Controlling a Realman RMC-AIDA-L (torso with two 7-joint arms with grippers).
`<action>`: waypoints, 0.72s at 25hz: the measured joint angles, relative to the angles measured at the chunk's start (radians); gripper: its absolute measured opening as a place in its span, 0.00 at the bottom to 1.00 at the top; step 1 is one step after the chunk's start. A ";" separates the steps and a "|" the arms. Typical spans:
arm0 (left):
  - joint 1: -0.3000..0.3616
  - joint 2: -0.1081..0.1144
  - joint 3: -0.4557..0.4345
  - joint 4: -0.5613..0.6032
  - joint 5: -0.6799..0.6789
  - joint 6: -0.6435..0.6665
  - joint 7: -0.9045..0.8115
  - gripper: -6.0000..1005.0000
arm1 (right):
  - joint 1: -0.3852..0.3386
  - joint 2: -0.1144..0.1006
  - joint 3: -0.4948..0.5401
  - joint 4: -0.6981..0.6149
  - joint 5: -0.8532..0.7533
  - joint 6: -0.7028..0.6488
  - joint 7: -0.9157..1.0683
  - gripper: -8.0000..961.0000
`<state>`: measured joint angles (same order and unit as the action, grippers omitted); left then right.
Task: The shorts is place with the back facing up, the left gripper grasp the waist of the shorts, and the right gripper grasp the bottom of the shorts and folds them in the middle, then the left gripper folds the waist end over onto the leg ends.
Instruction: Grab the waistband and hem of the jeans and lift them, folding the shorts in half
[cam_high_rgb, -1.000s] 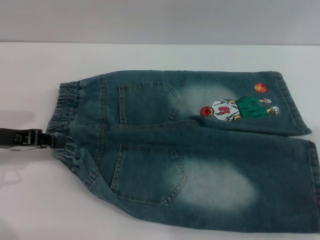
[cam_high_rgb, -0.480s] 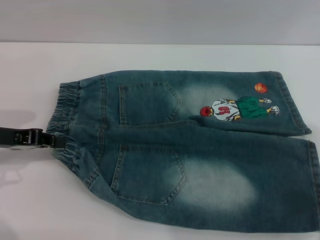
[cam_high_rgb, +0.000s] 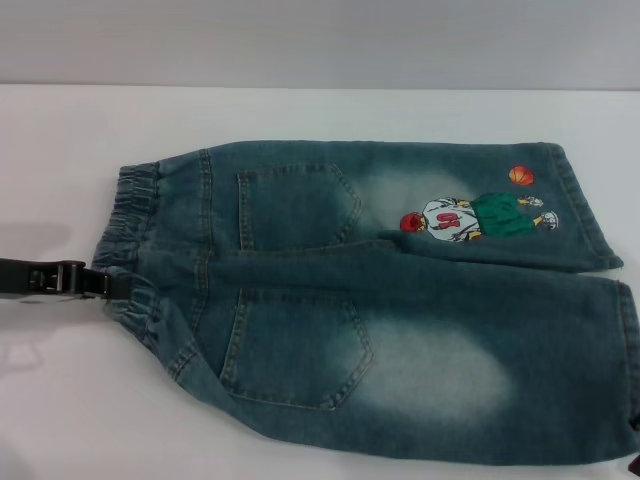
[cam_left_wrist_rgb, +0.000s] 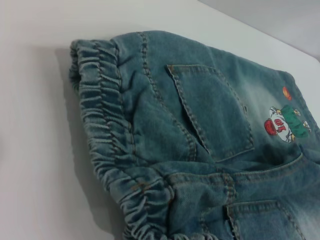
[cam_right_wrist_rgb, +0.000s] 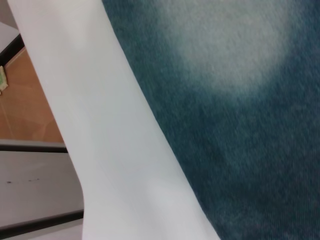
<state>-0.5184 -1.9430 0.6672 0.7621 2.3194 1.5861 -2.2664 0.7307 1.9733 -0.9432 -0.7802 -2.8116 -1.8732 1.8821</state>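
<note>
Right claw (cam_high_rgb: 634, 455) arrived, left claw (cam_high_rgb: 105, 283) at waist (cam_high_rgb: 130, 250)

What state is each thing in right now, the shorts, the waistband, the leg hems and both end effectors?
shorts: spread flat on the table, back pockets up, not yet folded.
waist of the shorts: gathered, lying at the robot's left, met by the left end effector.
bottom of the shorts: both hems flat at the robot's right.
left end effector: at the waistband; grip hidden.
right end effector: barely in view by the near hem.
</note>
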 joint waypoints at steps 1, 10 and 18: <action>0.001 0.000 0.000 0.000 0.000 0.000 0.000 0.04 | 0.001 0.003 0.000 -0.002 0.000 0.000 0.000 0.58; 0.000 0.000 0.000 -0.009 -0.001 -0.002 0.004 0.04 | 0.006 0.017 -0.006 -0.010 -0.002 -0.007 -0.008 0.57; -0.001 -0.001 0.000 -0.009 -0.002 -0.002 0.004 0.04 | 0.006 0.016 -0.008 -0.011 -0.005 -0.001 -0.011 0.56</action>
<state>-0.5190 -1.9441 0.6672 0.7532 2.3177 1.5845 -2.2625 0.7364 1.9893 -0.9507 -0.7916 -2.8167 -1.8744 1.8711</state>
